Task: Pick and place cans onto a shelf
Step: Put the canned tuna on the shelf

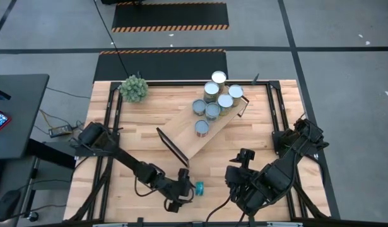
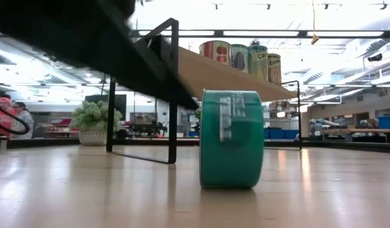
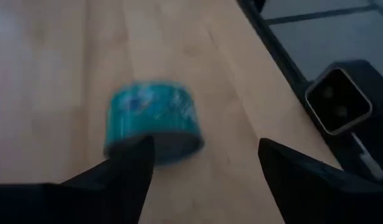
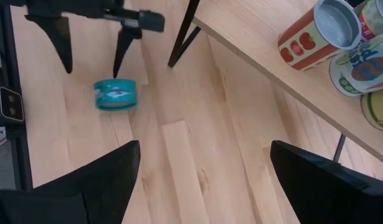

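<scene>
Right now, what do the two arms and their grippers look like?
Both arms are dark, jointed metal with black cables along them. The left gripper has two slim, tapered black fingers. The right gripper has two broad, wedge-shaped black fingers. No markings show.

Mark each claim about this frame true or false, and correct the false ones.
1. The teal can lies on its side on the tabletop. True.
2. The left hand holds the teal can. False: its fingers stand open, the can loose beside one fingertip.
3. Six cans stand on the shelf. True.
4. The plant sits on the shelf. False: it stands on the tabletop's far corner.
5. The right hand is open and holds nothing. True.
</scene>
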{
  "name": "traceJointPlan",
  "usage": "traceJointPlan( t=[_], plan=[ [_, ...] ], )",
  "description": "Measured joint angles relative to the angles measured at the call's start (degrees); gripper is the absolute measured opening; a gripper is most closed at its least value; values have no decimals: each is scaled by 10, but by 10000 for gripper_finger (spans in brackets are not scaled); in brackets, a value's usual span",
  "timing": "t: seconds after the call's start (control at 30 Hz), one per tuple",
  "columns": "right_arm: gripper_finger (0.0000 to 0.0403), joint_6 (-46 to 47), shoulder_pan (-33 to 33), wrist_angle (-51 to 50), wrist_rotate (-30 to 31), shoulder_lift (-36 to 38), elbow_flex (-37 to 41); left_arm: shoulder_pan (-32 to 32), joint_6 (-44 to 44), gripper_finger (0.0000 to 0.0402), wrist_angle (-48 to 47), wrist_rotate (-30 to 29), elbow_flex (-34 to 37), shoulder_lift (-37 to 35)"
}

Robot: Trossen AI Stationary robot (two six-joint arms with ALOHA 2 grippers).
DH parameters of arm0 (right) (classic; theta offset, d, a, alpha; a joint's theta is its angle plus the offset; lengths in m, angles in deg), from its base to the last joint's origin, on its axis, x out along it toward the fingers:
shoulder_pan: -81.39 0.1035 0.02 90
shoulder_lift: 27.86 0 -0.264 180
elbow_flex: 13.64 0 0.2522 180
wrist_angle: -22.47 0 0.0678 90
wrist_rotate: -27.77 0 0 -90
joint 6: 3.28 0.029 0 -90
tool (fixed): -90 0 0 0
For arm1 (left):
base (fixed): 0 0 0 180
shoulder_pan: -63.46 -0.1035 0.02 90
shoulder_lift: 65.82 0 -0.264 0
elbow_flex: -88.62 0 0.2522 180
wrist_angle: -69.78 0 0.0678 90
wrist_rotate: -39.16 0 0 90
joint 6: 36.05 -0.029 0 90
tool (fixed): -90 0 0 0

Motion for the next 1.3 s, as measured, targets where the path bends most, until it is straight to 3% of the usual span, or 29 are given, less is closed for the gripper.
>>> traceJointPlan(
  t=[0.13,0.27,0.47,0.67,1.0,1.2,1.3],
  plan=[
    [368,0,0,0,0,0,0,12,-18,283,-87,-71,-64,-2],
    [368,39,-8,1,0,-4,7,-6,52,278,-163,-77,-154,6],
    [365,57,-20,121,5,-12,135,-33,81,261,-279,-80,-224,7],
    [342,41,-27,323,-2,-12,270,-10,105,231,-383,-76,-234,7],
    [329,37,-55,659,13,-11,436,46,187,191,-444,-94,-234,-8],
    [326,119,-65,676,125,-14,436,79,186,157,-493,-135,-235,-61],
    [326,124,-72,678,137,-25,406,83,173,144,-519,-133,-235,-94]
  ],
)
